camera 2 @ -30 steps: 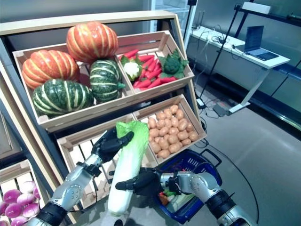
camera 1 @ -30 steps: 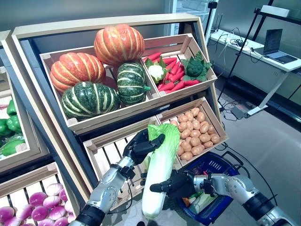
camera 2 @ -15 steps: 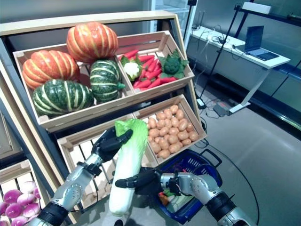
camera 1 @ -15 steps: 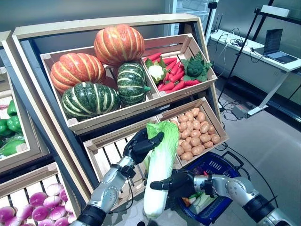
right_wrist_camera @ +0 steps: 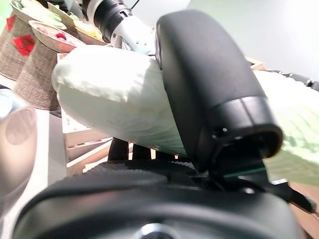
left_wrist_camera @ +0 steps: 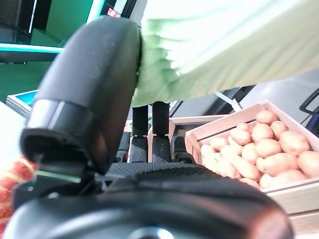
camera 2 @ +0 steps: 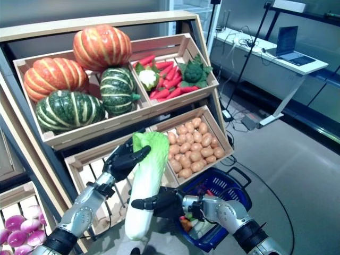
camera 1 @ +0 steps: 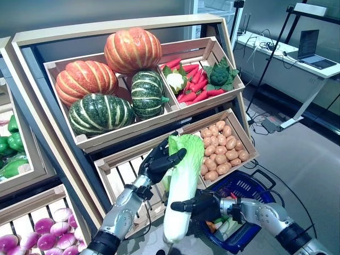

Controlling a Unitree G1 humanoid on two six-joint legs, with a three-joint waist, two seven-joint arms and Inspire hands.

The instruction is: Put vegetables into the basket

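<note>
Transfer step: napa cabbage point(camera 1: 181, 186) is gripped by the right hand, left hand point(camera 1: 159, 162) opening near its leafy top, right hand point(camera 1: 197, 204) lower. Blue basket point(camera 1: 249, 186) lies beyond the right hand; lowering there is judged next.

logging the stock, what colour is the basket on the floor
Blue, with black handles: the basket shows best in the left eye view.
</note>
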